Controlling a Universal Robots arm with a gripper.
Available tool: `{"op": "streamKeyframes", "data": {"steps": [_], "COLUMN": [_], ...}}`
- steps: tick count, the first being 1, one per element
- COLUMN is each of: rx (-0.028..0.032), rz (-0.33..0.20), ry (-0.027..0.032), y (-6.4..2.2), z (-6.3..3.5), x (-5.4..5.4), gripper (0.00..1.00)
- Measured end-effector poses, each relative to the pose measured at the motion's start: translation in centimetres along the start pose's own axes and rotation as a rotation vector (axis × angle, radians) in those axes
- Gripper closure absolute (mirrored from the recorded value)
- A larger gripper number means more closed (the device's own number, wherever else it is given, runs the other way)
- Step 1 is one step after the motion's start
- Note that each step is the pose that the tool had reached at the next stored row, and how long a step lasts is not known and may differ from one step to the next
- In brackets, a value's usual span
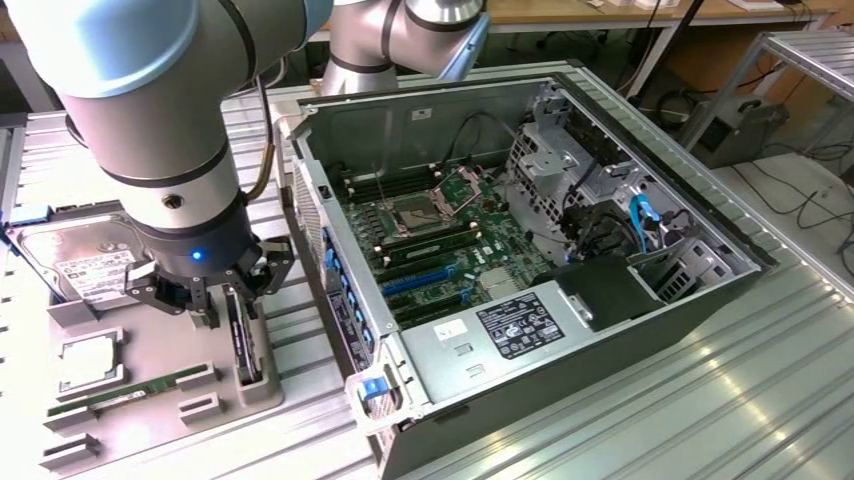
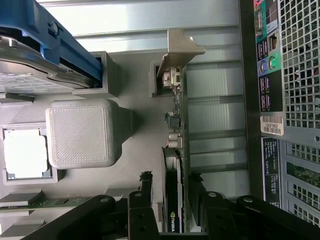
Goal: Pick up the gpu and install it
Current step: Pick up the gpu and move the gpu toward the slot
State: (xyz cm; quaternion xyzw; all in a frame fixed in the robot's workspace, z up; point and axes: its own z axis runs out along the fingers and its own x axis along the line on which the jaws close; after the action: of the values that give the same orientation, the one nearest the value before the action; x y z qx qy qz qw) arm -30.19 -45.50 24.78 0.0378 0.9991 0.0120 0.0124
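Observation:
The gpu [image 1: 243,345] is a thin dark card that stands on edge in a slot of the grey holder tray [image 1: 160,340], at the exterior view's left of the open computer case [image 1: 574,300]. In the wrist view the gpu [image 2: 176,125] runs away from the camera, and its silvery bracket [image 2: 179,50] is at the far end. My gripper [image 1: 227,300] is lowered over the card's middle. The gripper [image 2: 170,186] is open, with one black finger [image 2: 145,182] on each side of the card and a small gap on both sides.
The tray also holds a hard drive [image 1: 87,265] with a white label, a processor [image 1: 87,360] and a green memory stick [image 1: 127,390]. Blue expansion slots [image 1: 420,280] lie on the motherboard inside the case. The case's rear panel [image 2: 290,100] stands close beside the card.

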Motion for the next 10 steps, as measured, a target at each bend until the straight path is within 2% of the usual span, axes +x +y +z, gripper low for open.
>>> {"op": "streamKeyframes", "data": {"steps": [10], "rx": [0.0], "rz": [0.0], "ry": [0.0], "y": [0.01], "z": [0.01], "x": [-0.09], "gripper": [0.58]}}
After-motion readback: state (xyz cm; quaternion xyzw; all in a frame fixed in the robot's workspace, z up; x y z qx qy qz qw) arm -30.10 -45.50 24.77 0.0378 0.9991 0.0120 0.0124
